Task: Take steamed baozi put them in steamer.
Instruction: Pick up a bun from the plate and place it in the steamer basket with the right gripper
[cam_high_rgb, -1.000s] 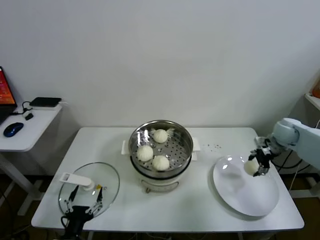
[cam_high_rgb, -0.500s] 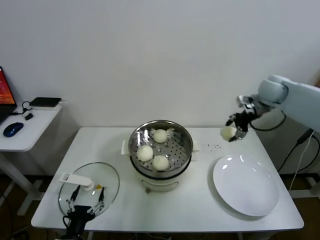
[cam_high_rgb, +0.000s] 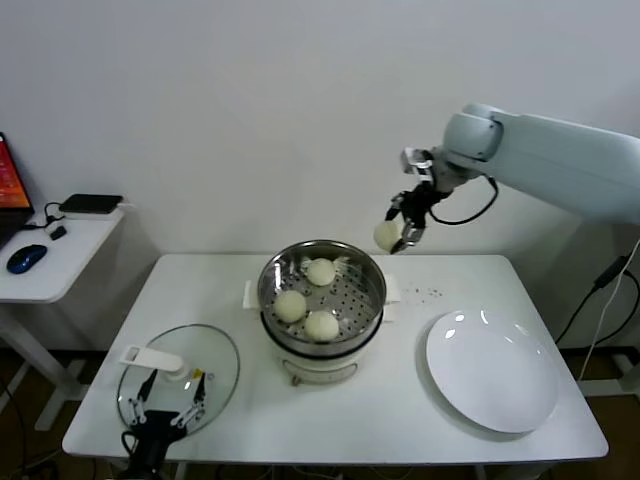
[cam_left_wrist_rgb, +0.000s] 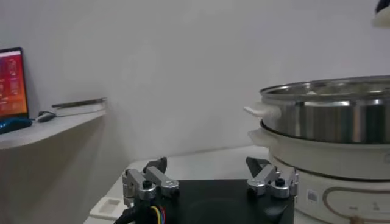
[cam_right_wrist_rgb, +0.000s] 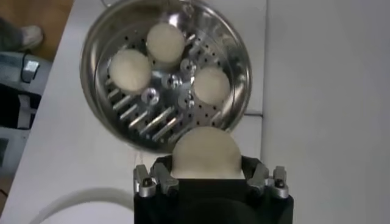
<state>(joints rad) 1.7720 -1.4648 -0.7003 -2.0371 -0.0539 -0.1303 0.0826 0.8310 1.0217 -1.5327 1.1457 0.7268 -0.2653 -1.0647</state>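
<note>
A: Start big: what sits on the table (cam_high_rgb: 420, 410)?

B: The steamer (cam_high_rgb: 322, 300) stands at the middle, its perforated tray showing; a white plate (cam_high_rgb: 492, 372) lies bare to its right, near the front edge; a glass lid (cam_high_rgb: 178, 380) lies flat at the front left corner.

A: And the arms?

B: The right arm reaches in from the right, high above the table; the right gripper (cam_high_rgb: 404, 226) hangs in the air just past the steamer's back right rim. The left gripper (cam_left_wrist_rgb: 210, 182) is parked low at the front left corner, by the lid; its fingers are spread apart and hold nothing.

A: How are the right fingers (cam_right_wrist_rgb: 148, 181)?

B: Closed partway, clamped on one baozi (cam_right_wrist_rgb: 206, 152); the bun sits between them and fills the gap; in the wrist view it hangs over the steamer's near rim.

A: The other buns?

B: Three rest on the tray (cam_high_rgb: 321, 271) (cam_high_rgb: 290, 305) (cam_high_rgb: 321, 325), apart from each other, on the left half.

A: What has changed?

B: A second ago the gripper held that bun just above the plate's right part; half a second ago it was raised over the table's back right; now it is higher and further left, beside the steamer; the three buns, lid and left gripper have not moved.
</note>
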